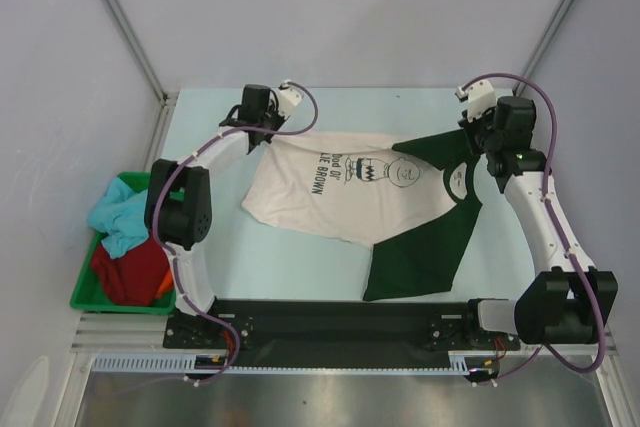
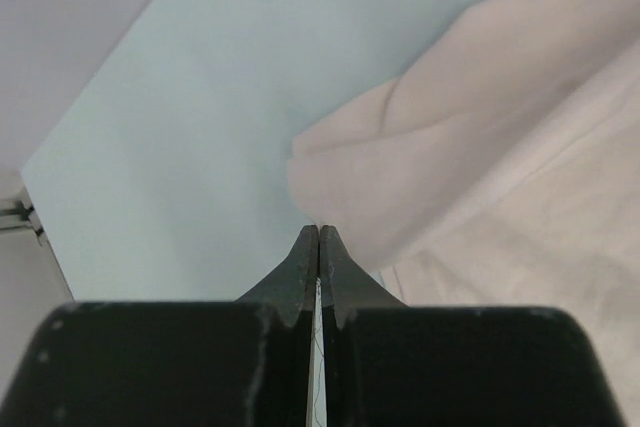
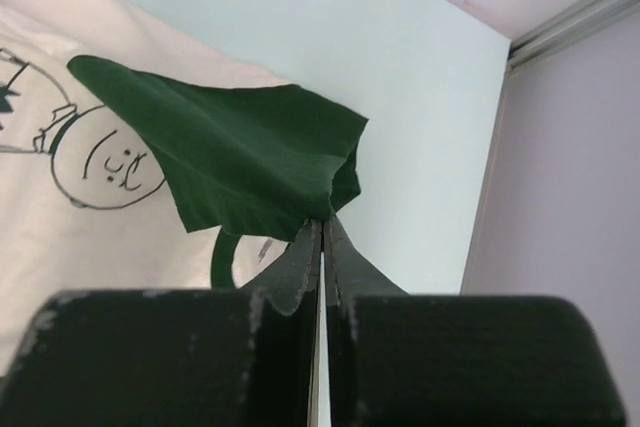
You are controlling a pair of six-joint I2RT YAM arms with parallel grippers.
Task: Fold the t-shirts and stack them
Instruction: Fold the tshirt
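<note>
Green bin (image 1: 88,297): off the table (image 1: 300,277) edge at 8 o'clock; contains three bundled t-shirts, light blue (image 1: 118,217), dark red (image 1: 128,275) and orange (image 1: 165,292).
Dark green sleeves: part of the cream t-shirt; one is spread flat toward 5 o'clock, the other is raised at 2 o'clock.
Cream t-shirt (image 1: 330,202): table centre, spread flat, black "Brown" lettering and drawing face up.
Left gripper (image 2: 318,237): at 11 o'clock, jaws pressed together; the tips meet the hem corner of the cream t-shirt. Whether cloth is pinched cannot be told.
Right gripper (image 3: 321,229): at 2 o'clock, jaws clamped on the green sleeve (image 3: 240,157), which hangs lifted above the cream cloth.
</note>
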